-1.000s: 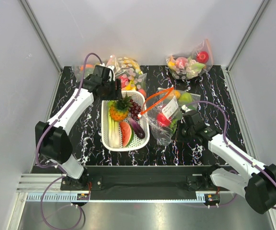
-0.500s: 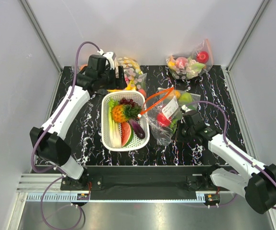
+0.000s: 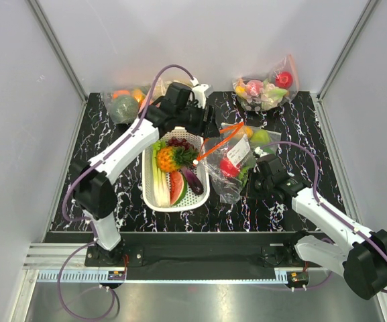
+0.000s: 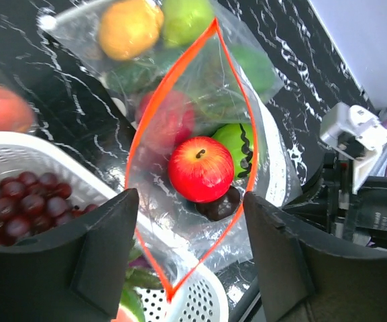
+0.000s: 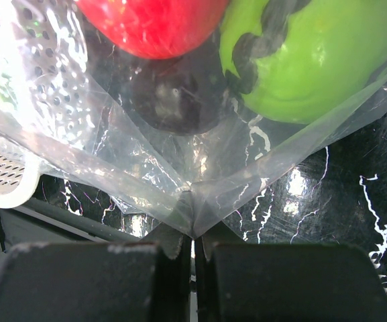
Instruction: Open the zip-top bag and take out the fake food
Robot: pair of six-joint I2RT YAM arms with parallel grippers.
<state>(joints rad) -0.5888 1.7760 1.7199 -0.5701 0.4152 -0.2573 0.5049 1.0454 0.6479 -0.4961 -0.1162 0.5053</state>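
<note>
Left gripper [image 4: 190, 209] is hanging wide-jawed, having swung over from the back-left; zip-top bag [image 4: 203, 87] is gaping just beneath its fingers, red fruit [image 4: 200, 169] inside. Right gripper [image 5: 193, 247] is pinching the bag's corner.

The bag [image 5: 133, 174] was thin, clear plastic film, crinkled and catching bright glints. Inside it, the red fruit [image 4: 200, 169] looked like smooth, glossy plastic, and the green fruit [image 5: 314, 60] was smooth with a softer sheen. The basket [image 4: 39, 151] was white perforated plastic, nearly matt. The grapes [image 4: 12, 208] shone. The table [image 5: 354, 201] was glossy black with white marbling. The left fingers [image 4: 106, 261] were matt black and finely grained.
</note>
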